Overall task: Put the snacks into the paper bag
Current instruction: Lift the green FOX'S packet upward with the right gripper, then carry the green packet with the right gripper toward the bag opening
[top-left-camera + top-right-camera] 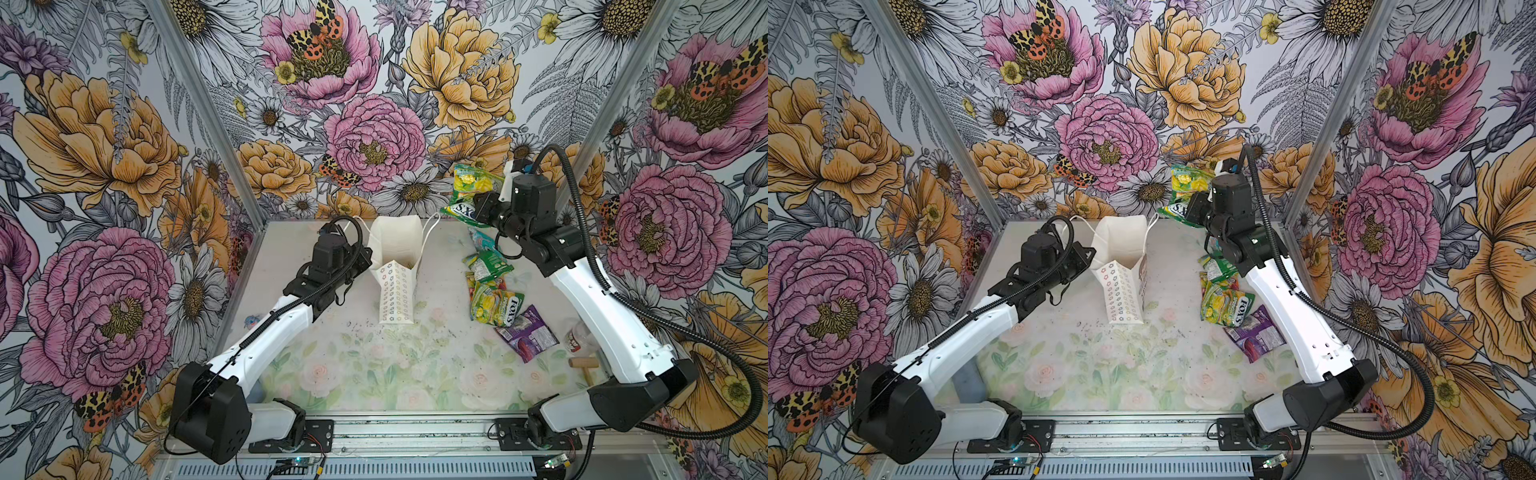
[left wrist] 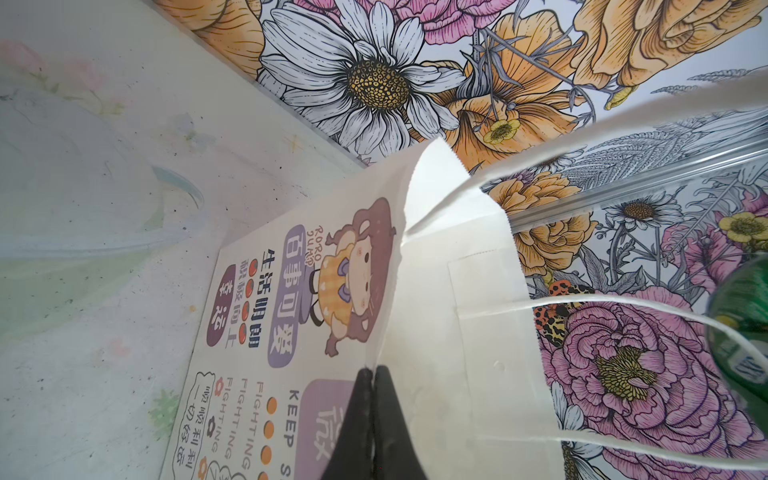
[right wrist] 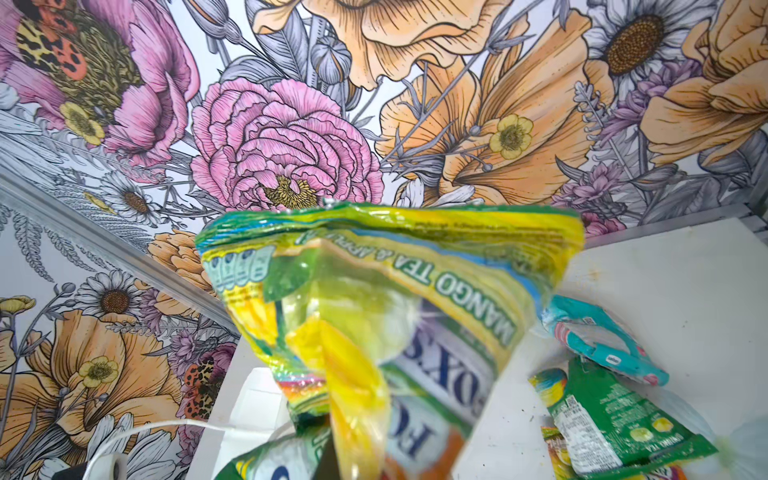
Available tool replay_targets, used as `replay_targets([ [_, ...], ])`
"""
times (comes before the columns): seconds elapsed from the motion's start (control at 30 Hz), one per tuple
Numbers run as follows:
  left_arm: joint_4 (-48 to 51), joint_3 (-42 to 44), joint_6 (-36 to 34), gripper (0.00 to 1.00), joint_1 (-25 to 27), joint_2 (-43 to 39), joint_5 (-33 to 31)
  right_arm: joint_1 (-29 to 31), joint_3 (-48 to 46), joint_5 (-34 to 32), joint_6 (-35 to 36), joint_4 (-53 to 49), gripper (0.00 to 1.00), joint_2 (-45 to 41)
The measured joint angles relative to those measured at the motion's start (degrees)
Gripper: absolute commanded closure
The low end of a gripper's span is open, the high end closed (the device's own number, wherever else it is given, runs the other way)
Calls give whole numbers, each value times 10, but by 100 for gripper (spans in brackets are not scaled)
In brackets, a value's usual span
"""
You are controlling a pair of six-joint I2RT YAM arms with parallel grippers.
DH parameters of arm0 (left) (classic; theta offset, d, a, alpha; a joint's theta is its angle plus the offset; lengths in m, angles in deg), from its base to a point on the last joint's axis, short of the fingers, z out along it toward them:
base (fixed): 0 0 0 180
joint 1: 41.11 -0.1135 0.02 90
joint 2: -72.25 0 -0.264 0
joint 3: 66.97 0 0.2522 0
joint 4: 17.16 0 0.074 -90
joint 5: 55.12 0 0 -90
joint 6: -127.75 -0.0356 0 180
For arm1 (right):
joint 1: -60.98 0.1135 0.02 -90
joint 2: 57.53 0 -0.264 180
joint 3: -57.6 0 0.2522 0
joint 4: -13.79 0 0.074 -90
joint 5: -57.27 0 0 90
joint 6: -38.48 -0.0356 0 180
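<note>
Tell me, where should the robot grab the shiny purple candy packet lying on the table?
Best at its edge nearest the front of the table, coming straight down from above. The purple glossy candy packet lies flat, and its far corner sits against the green-yellow foil packet, so the near end looks freer.

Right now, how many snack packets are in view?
6: yellow packet in the right gripper; teal, green, orange, lime and purple packets on the table. They overlap, so more may hide.

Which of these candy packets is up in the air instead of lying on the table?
The green-yellow packet, pinched in the right gripper and raised off the table. The others, such as the purple packet, lie on it.
</note>
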Motion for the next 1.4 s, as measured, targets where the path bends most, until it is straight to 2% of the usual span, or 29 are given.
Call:
replay_targets([
  [0.6, -6, 0, 0, 100, 3, 3, 0, 64, 0, -12, 64, 117, 100, -7],
  [0.93, -8, 0, 0, 100, 3, 3, 2, 103, 11, -10, 103, 140, 100, -2],
  [1.4, -9, 0, 0, 100, 3, 3, 2, 169, 82, -32, 117, 165, 100, 96],
])
